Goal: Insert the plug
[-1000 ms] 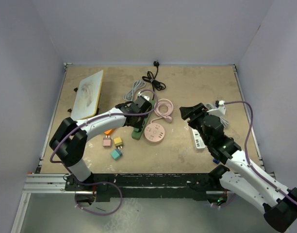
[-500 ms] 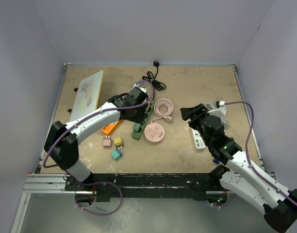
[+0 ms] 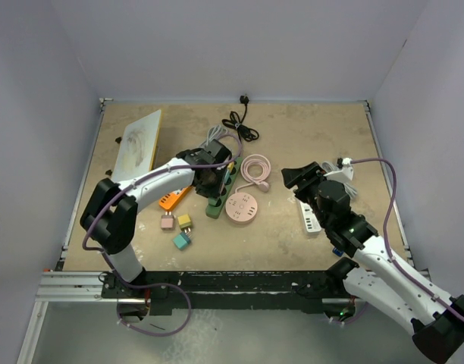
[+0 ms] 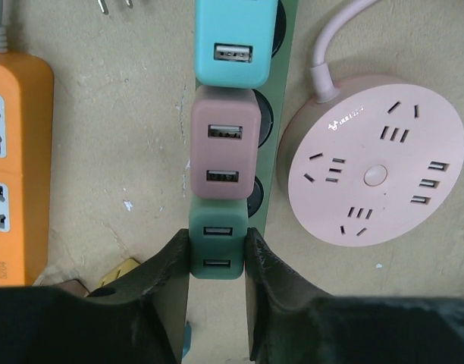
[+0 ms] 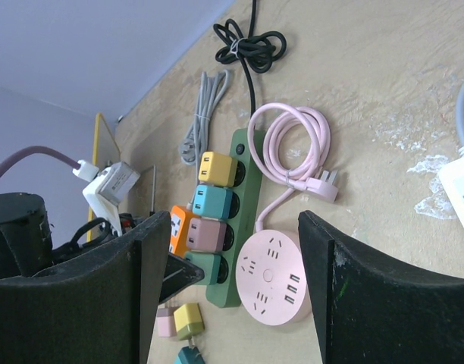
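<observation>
Now the left hand (image 4: 217,254) is closed on the green plug (image 4: 217,236), one finger pressed against each of its side faces. That plug sits at the near end of the green power strip (image 5: 243,227), apparently seated in the last socket, though how deep it sits cannot be told. Along the same strip, touching one another in a row, come a pink plug (image 4: 224,144), a teal plug (image 4: 233,42) and, farthest from the hand, a yellow plug (image 5: 218,168). A round pink power strip (image 4: 374,174) lies just beside the green strip on its right, and its pink cable (image 3: 255,168) is coiled a little farther back. An orange power strip (image 4: 16,167) lies on the other side of the green one, close by but apart from it. The right hand (image 5: 236,227) hangs above the right half of the counter (image 3: 308,136), well away from the strips, its fingers spread wide with nothing between them. A white power strip (image 3: 311,218) lies under that arm. Near the front of the counter three loose pieces lie together: a small pink adapter (image 3: 167,221), a small yellow adapter (image 3: 185,221) and a small teal adapter (image 3: 182,240). Toward the back are a bundled black cord (image 3: 239,125), a gray cable (image 3: 209,139) and, at the left edge, a pale board (image 3: 139,146).
</observation>
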### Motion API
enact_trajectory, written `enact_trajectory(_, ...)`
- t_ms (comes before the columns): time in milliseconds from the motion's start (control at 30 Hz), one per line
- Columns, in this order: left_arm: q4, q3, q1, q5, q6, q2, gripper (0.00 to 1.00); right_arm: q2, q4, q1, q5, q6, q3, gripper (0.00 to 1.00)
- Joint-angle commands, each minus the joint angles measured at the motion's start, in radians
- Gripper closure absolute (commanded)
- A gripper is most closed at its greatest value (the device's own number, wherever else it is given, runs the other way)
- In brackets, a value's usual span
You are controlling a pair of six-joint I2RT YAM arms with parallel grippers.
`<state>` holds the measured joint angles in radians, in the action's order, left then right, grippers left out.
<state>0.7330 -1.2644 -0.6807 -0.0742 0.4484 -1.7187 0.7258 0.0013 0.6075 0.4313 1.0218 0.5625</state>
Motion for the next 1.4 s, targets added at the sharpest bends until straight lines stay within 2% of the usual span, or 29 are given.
enact_trajectory(0,-0.018,0.003,0.004,0.022,-0.030,-0.023,0.84,-0.002,0.017,-0.003,0.024,0.006,0.044,0.30)
enact_trajectory(133,-0.002,0.042,0.003,0.002,-0.053,-0.056,1.00,0.003,0.018,-0.002,0.023,0.005,0.046,0.30)
enact_trajectory(333,-0.009,0.160,-0.029,-0.084,-0.047,-0.132,1.00,0.008,0.024,-0.003,0.023,0.008,0.042,0.30)
enact_trajectory(533,-0.104,0.289,-0.048,-0.090,-0.001,-0.172,1.00,0.022,0.030,-0.003,0.014,0.007,0.048,0.30)
enact_trajectory(733,-0.107,0.248,-0.048,-0.029,-0.005,-0.103,0.99,0.025,0.035,-0.002,0.016,0.003,0.054,0.30)
enact_trajectory(900,-0.032,0.077,-0.046,-0.029,-0.019,0.015,0.62,0.024,0.035,-0.002,0.018,0.001,0.062,0.30)
enact_trajectory(1000,0.008,-0.023,-0.036,-0.039,-0.029,0.086,0.50,0.020,0.031,-0.003,0.019,-0.001,0.067,0.30)
enact_trajectory(1167,0.020,-0.139,-0.011,-0.053,-0.039,0.165,0.42,0.014,0.023,-0.003,0.018,-0.002,0.070,0.30)
enact_trajectory(1367,-0.126,-0.086,0.043,-0.199,0.050,0.203,0.44,0.015,0.026,-0.002,0.017,0.002,0.069,0.30)
